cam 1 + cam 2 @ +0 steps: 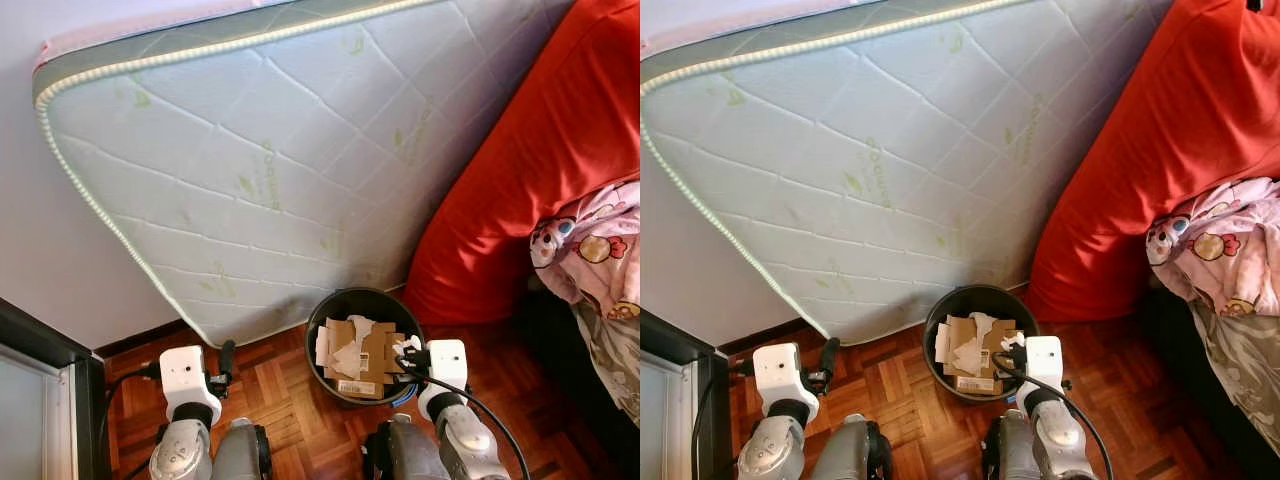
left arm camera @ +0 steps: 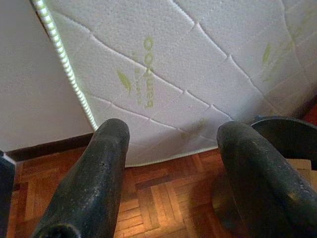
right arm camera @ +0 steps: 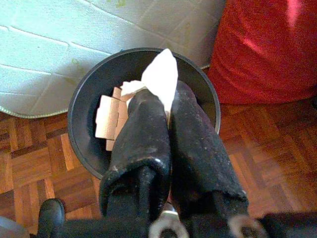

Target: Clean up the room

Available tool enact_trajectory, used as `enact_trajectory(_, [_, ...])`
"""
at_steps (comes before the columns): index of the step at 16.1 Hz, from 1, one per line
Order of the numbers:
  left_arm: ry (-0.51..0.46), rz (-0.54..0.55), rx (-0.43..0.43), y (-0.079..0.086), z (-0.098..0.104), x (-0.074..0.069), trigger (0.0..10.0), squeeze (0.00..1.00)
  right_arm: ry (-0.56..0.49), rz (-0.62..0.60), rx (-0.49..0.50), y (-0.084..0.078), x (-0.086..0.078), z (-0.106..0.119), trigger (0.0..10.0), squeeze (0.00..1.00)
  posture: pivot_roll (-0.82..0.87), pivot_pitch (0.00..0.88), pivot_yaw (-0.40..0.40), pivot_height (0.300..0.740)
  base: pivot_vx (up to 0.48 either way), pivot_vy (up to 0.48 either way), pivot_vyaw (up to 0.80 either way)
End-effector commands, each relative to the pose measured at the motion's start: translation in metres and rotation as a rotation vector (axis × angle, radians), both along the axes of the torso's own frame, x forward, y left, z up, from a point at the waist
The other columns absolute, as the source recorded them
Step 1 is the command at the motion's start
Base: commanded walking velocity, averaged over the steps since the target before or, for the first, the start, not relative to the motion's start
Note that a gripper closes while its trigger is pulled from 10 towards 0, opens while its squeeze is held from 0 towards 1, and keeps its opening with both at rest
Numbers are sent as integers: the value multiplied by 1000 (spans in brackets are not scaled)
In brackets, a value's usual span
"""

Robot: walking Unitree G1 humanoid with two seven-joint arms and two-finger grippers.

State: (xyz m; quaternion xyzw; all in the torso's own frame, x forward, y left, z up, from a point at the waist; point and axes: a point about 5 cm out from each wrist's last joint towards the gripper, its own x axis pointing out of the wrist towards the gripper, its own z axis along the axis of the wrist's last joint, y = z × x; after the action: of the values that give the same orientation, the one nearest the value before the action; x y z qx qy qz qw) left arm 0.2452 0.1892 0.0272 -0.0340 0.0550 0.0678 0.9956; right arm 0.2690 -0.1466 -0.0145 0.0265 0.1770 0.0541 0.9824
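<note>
Where mattress leans, bin beside.

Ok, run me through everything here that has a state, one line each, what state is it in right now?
Right gripper: shut on white paper scrap, above the bin.
Left gripper: open, holding nothing, over the parquet floor.
Black bin: upright, partly filled with cardboard pieces.
Mattress: stood on edge, tilted, leaning against the wall.
Red cushion: propped upright beside the mattress.
</note>
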Motion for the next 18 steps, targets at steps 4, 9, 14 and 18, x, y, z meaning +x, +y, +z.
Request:
enact_trajectory(4, [14,7,-11,-1,-1,-1,10000,0,-11,9,6,4,-1,1,10000,0,-19,231,12,631,0,0,0])
enact_trajectory(9, [14,7,-12,-1,-1,1,10000,0,-4,26,3,8,3,2,10000,0,-12,235,15,631,0,0,0])
enact_trajectory(14, [7,1,-21,-3,2,6,10000,0,37,30,24,13,12,6,10000,0,-4,245,16,631,0,0,0])
enact_trajectory(18, [-4,-1,-31,-3,6,9,10000,0,54,14,20,13,20,10,10000,0,9,268,16,631,0,0,0])
